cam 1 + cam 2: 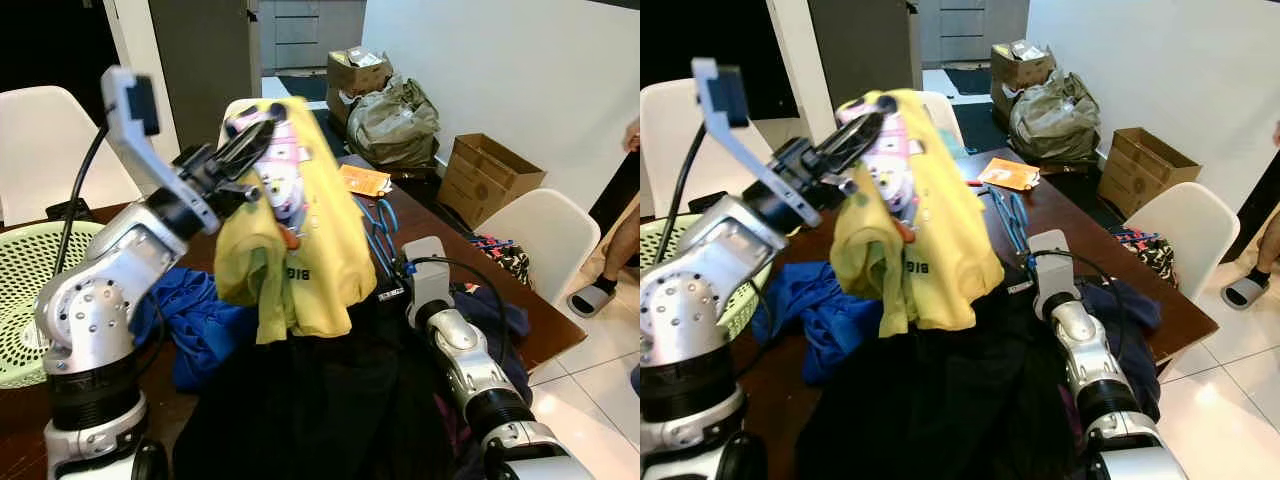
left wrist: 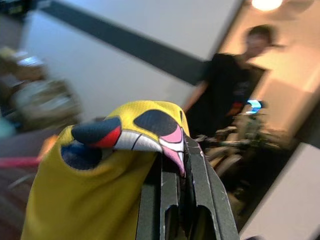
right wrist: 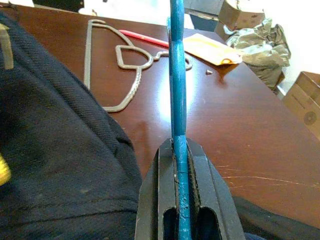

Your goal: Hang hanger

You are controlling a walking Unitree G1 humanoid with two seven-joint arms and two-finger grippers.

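right gripper (image 3: 181,200) pinches blue hanger (image 3: 177,75), left gripper (image 2: 182,200) lifts yellow shirt (image 1: 300,220).

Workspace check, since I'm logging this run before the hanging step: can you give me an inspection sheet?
Surface: brown wooden table, largely covered by dark clothing.
Job's things: blue hanger; yellow shirt lifted above the table.
Clutter: blue garment, grey wire hanger, orange packet, green basket.
Grippers: left gripper shut on the shirt; right gripper shut on the blue hanger.
Cables: black cable on the left arm.
Surroundings: white chairs, cardboard boxes, a person.
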